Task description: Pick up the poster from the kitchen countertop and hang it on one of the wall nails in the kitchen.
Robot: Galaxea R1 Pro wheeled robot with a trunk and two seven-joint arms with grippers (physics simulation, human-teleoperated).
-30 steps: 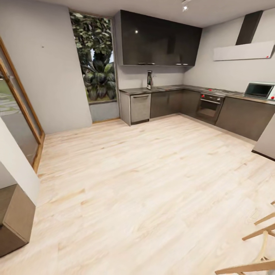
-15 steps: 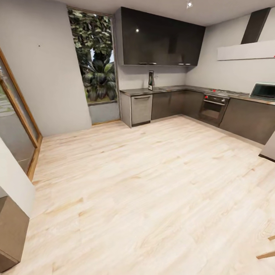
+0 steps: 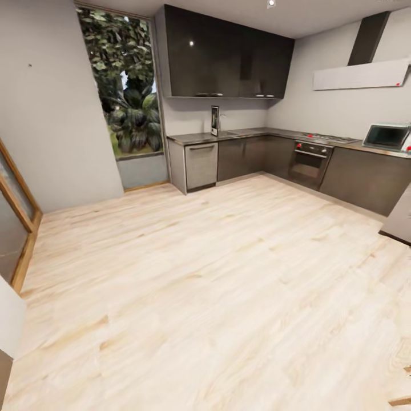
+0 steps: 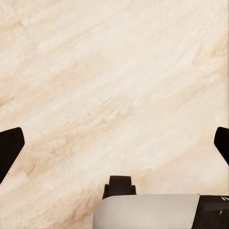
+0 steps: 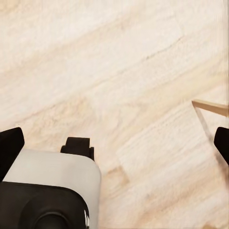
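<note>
i'm across the room with both claws spread wide and empty, what is probably the poster (image 3: pixel 214 120) untouched on the kitchen countertop (image 3: pixel 251 133), hanging undone.

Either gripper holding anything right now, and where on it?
Nothing held: left gripper and right gripper are both open over bare wooden floor.

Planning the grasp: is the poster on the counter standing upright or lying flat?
Upright. The poster stands tall and narrow on the kitchen countertop, against the wall beneath the dark upper cabinets.
</note>
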